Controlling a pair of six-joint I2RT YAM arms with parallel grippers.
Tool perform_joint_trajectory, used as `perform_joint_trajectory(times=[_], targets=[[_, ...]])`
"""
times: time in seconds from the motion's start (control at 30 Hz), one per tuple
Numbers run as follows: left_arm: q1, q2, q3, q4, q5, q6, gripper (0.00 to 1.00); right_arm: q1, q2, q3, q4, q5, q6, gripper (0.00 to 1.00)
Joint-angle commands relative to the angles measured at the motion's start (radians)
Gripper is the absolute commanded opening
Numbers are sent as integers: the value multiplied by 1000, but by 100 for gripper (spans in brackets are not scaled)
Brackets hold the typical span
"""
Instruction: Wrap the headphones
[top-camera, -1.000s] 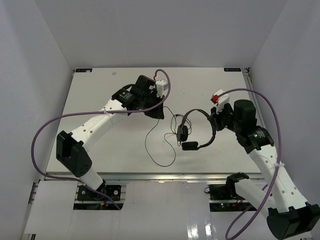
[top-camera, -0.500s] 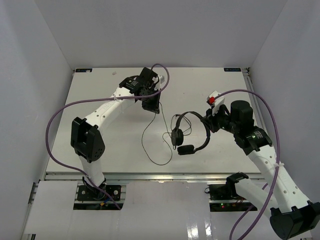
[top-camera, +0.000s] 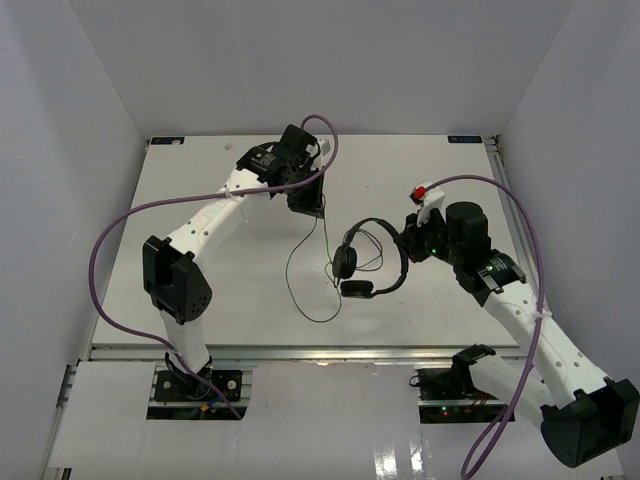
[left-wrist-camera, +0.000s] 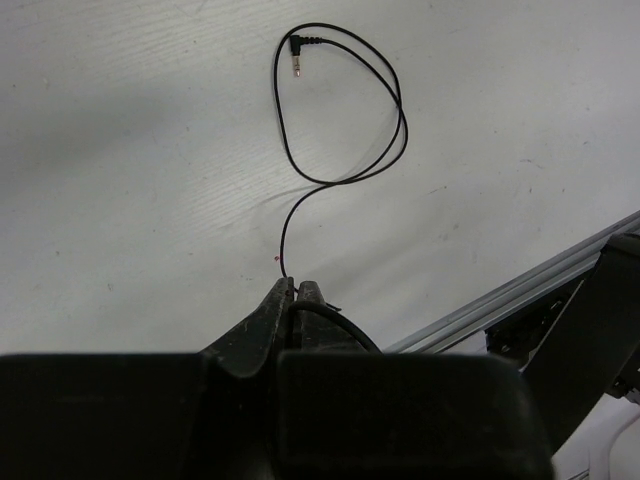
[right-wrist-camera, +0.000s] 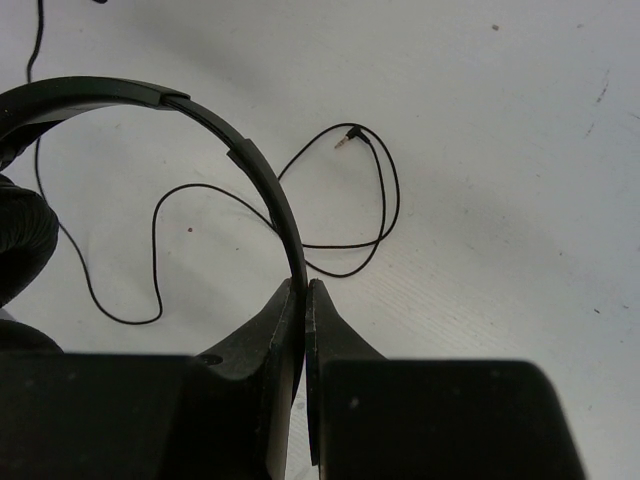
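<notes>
The black headphones (top-camera: 372, 256) hang above the middle of the table. My right gripper (top-camera: 408, 243) is shut on the thin headband (right-wrist-camera: 260, 170) and holds it up. One padded earcup (right-wrist-camera: 22, 245) shows at the left of the right wrist view. The thin black cable (top-camera: 305, 265) runs from the headphones up to my left gripper (top-camera: 312, 213), which is shut on it, and then hangs in a loop over the table. In the left wrist view the cable (left-wrist-camera: 390, 130) leaves my left gripper (left-wrist-camera: 292, 287) and loops to the jack plug (left-wrist-camera: 297, 58).
Thick purple robot cables (top-camera: 130, 220) arc over both arms. The white table (top-camera: 200, 290) ends in a metal rail (top-camera: 300, 350) at the near edge. White walls enclose the back and sides.
My right gripper has carried the headphones left and slightly toward the back. My left gripper has moved the cable toward the back of the table.
</notes>
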Motion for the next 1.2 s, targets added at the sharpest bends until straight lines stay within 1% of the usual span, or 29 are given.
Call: perform_joint_trajectory(times=[0.0, 0.03, 0.13, 0.2, 0.23, 0.3, 0.37, 0.47, 0.63, 0.67, 0.77, 0.8, 0.87, 0.93, 1.03, 1.17], targets=[[-14, -12, 24, -44, -63, 0, 0, 26, 27, 25, 117, 189, 43, 8], [-15, -11, 25, -57, -95, 7, 0, 32, 39, 33, 119, 266, 35, 8], [-16, -13, 31, -82, -213, 18, 0, 35, 73, 49, 122, 403, 26, 8], [-16, -10, 44, -95, -264, 20, 0, 35, 81, 51, 125, 438, 30, 8], [-16, -8, 54, -98, -275, 18, 0, 35, 82, 51, 125, 433, 34, 8], [-16, 3, 78, -97, -290, 15, 0, 36, 74, 50, 124, 381, 41, 8], [-16, 28, 99, -94, -287, 14, 0, 35, 65, 48, 132, 283, 39, 8], [-16, 68, 122, -91, -280, 15, 0, 36, 62, 66, 122, 80, -10, 8], [-16, 129, 171, -85, -271, 12, 0, 36, 82, 145, 93, -92, -102, 8], [-16, 137, 181, -85, -271, 12, 0, 36, 85, 156, 88, -153, -112, 8], [-16, 162, 227, -83, -260, 6, 0, 36, 102, 166, 94, -226, -101, 8], [-16, 163, 229, -83, -260, 5, 0, 36, 105, 164, 96, -212, -94, 8], [-16, 167, 250, -84, -266, 1, 0, 38, 136, 152, 108, -130, -24, 8], [-16, 153, 254, -88, -293, 4, 0, 38, 155, 142, 100, -60, -2, 8], [-16, 127, 259, -99, -342, 11, 0, 59, 162, 98, 112, 12, 9, 8], [-26, 104, 277, -103, -379, 21, 0, 124, 185, 63, 112, 116, 0, 8]])
